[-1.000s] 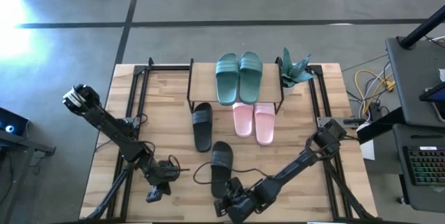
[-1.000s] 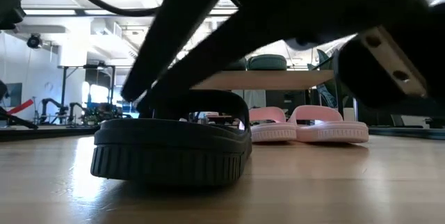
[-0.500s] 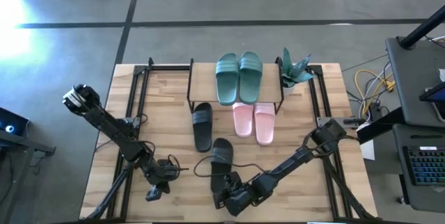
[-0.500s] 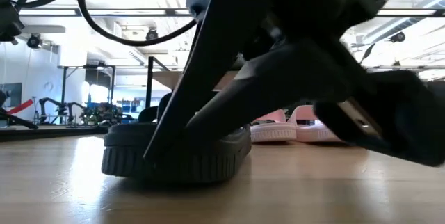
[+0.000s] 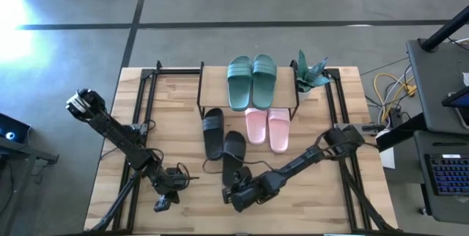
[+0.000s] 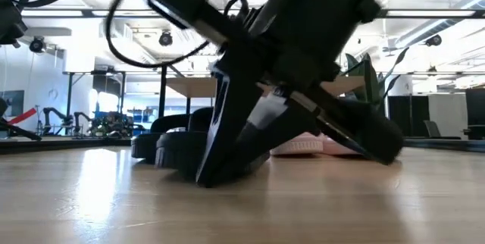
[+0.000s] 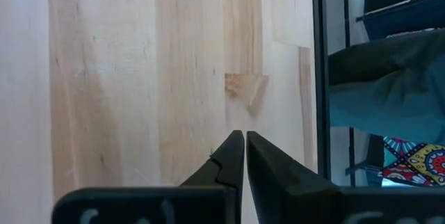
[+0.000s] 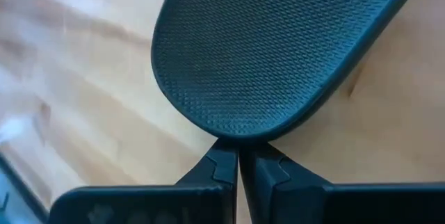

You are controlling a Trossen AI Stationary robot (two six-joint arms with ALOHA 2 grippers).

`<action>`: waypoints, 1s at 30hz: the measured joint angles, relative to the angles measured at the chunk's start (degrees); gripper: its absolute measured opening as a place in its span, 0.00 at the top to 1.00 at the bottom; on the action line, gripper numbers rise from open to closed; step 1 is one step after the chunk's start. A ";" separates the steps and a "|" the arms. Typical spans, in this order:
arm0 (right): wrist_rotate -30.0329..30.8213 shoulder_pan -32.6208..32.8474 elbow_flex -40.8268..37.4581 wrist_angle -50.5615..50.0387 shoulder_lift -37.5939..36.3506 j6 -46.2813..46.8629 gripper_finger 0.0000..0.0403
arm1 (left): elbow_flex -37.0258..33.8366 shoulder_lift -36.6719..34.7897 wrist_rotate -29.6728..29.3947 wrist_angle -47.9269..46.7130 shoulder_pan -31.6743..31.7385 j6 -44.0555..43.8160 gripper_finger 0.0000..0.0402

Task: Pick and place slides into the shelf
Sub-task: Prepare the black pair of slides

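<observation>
Two teal slides (image 5: 249, 80) lie side by side on top of the shelf (image 5: 203, 89). Two pink slides (image 5: 267, 127) rest on the table just in front of it. One black slide (image 5: 213, 132) lies left of them. Beside it lies a second black slide (image 5: 233, 155), shown close up as a dark textured footbed (image 8: 278, 43) in the right wrist view. My right gripper (image 5: 236, 194) is shut at that slide's near end. My left gripper (image 5: 162, 206) hangs shut over bare wood (image 7: 139, 78) at the near left, touching nothing. My right gripper touches the rounded near end (image 8: 236, 133) of the second black slide with its shut fingertips (image 8: 221, 160). It holds nothing between them. The fingers slant down from the table's near side, along the slide's length. The slide lies flat, sole on the table.
A small teal plant (image 5: 311, 72) stands at the shelf's right end. Black frame rails run along the table's left (image 5: 146, 100) and right (image 5: 338, 108) sides. A loose black cable (image 5: 212, 174) loops beside the pushed slide. Bare wood lies at the near left and far left.
My right gripper, shut throughout, has moved toward the table's far edge and somewhat left, sinking a little. The black slide in front of it has slid flat along the table toward the far edge and now lies beside the other black slide.
</observation>
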 joint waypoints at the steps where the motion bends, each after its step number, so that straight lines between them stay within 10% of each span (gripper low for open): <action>1: 0.43 -0.38 0.04 -0.87 -0.04 0.02 0.98 | 0.00 0.00 -0.07 0.00 0.00 -0.02 0.99; 15: 11.21 -4.05 0.01 -8.66 -0.08 2.42 0.98 | 0.09 0.00 -4.54 0.07 0.15 -0.13 0.99; 30: 19.54 -5.60 -0.07 -10.68 -3.20 -1.65 0.98 | -0.40 0.00 -25.77 0.03 4.00 0.03 0.99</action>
